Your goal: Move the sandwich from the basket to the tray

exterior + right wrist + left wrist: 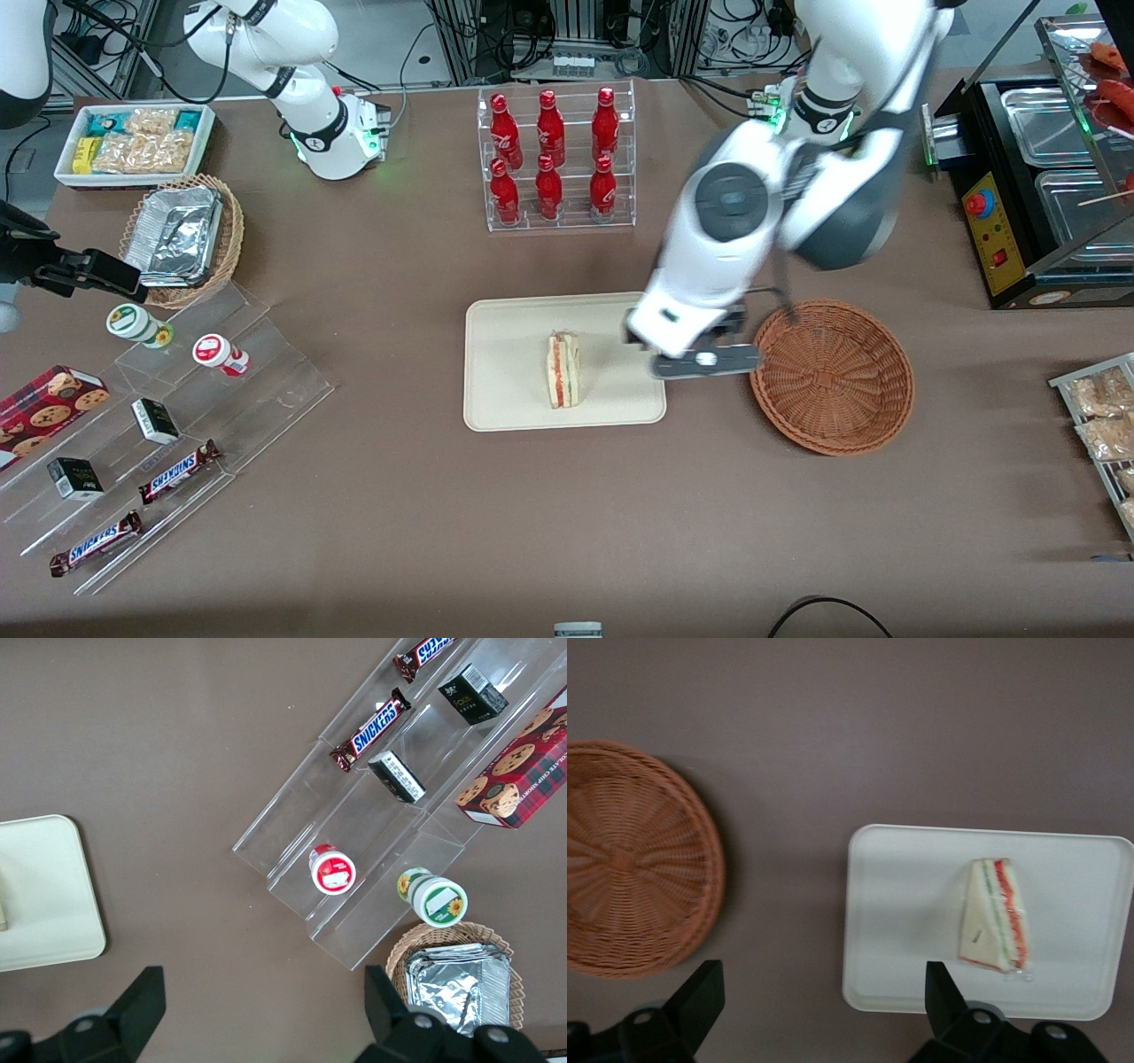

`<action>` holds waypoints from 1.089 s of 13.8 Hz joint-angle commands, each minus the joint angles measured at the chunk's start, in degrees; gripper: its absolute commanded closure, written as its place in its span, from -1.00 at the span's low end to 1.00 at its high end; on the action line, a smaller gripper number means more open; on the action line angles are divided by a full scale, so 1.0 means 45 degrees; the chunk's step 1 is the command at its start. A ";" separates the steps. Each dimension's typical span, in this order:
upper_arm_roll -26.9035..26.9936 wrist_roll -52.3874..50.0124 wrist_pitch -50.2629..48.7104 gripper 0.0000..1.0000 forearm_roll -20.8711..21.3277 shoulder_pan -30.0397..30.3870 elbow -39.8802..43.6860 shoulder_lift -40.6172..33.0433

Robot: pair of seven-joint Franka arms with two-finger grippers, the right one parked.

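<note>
The sandwich [563,369] [994,914], a pale wedge with red and green filling, lies on the cream tray [505,354] [904,904] near its middle. The reddish-brown wicker basket [833,377] [629,859] stands beside the tray, toward the working arm's end, with nothing in it. My gripper [700,359] [824,979] hangs above the table over the gap between the tray's edge and the basket. It is open, with nothing between its black fingers [943,988].
A clear rack of red bottles [556,159] stands farther from the front camera than the tray. Toward the parked arm's end are a tan basket with a foil container [182,237], a white snack bin [135,142] and acrylic steps [168,425]. A black machine [1028,177] stands at the working arm's end.
</note>
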 commanded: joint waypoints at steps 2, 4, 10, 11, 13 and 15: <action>-0.0122 0.1581 -0.0479 -1.00 -0.0101 0.1329 -0.1417 -0.1980; -0.0122 0.2790 -0.0946 -1.00 -0.0101 0.2091 -0.2004 -0.2685; -0.0102 0.5547 -0.1926 -1.00 -0.0453 0.4083 -0.3018 -0.4286; -0.0083 0.5956 -0.1887 -1.00 -0.0453 0.4221 -0.3370 -0.4579; -0.0082 0.6816 -0.1673 -1.00 -0.0453 0.4787 -0.4228 -0.5301; -0.0063 0.7130 -0.1672 -1.00 -0.0433 0.5062 -0.4505 -0.5636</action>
